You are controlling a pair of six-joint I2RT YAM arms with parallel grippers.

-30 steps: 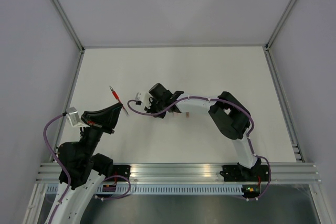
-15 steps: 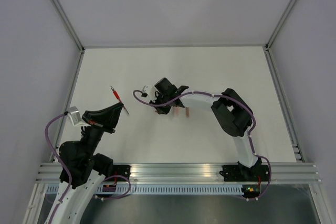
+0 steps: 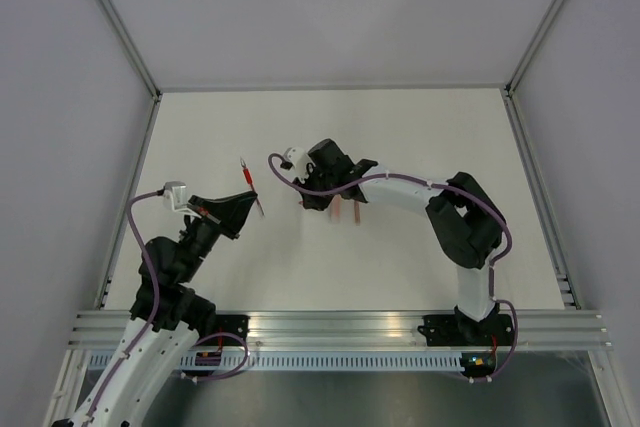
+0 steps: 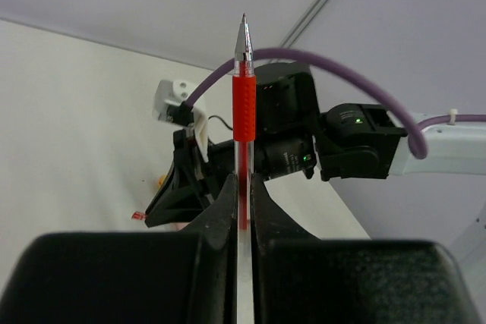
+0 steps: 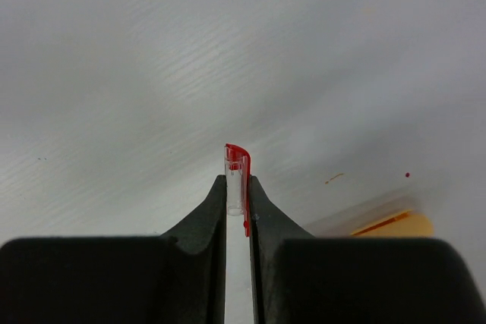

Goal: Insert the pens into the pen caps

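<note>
My left gripper (image 3: 247, 209) is shut on the red pen (image 3: 248, 175), which sticks out past the fingertips with its tip free. In the left wrist view the pen (image 4: 243, 104) stands upright between the fingers (image 4: 228, 202) and points toward the right arm. My right gripper (image 3: 307, 199) is shut on a short clear-and-red pen cap (image 5: 237, 176), held just above the table. The cap's red end (image 3: 300, 204) shows a little right of the pen tip. Two more slim pens (image 3: 341, 213), orange and pinkish-red, lie on the table beside the right wrist.
The white table (image 3: 420, 147) is fenced by an aluminium frame, with grey walls on three sides. An orange pen (image 5: 395, 224) lies blurred at the right of the right wrist view. Purple cables loop over both arms.
My left arm has carried the red pen right and down. My right gripper has shifted right and forward with the cap. The pen tip and the cap are now closer together.
</note>
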